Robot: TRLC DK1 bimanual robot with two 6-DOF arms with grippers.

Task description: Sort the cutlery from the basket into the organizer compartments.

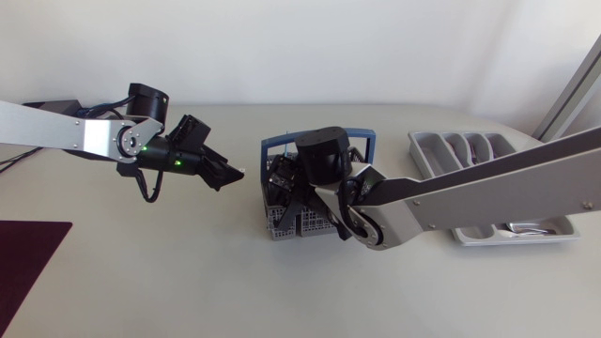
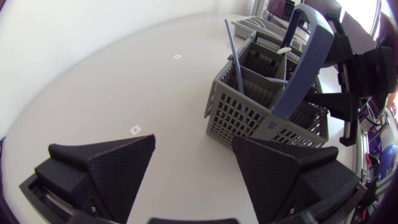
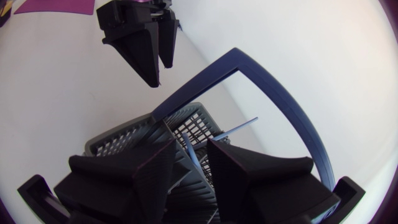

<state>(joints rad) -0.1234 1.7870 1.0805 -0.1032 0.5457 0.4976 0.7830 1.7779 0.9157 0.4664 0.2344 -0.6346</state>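
Here, sorting looks partly done: a few pieces seem to lie in the near compartment of the organizer [image 1: 418, 155] at the right. The basket [image 1: 282, 223] at mid-table holds more. A blue-handled piece [image 2: 231, 56] stands nearly upright there, handle up, between the parted, unclamped fingers of the right gripper [image 3: 191, 143]. To the left the left gripper [image 2: 194, 140] is spread and empty.

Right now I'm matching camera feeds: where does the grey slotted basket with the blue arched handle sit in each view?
Head view: grey slotted basket mid-table, partly under right arm.
Left wrist view: ahead of the open left gripper.
Right wrist view: directly under the right gripper.
Shared landmark: the blue arched handle.
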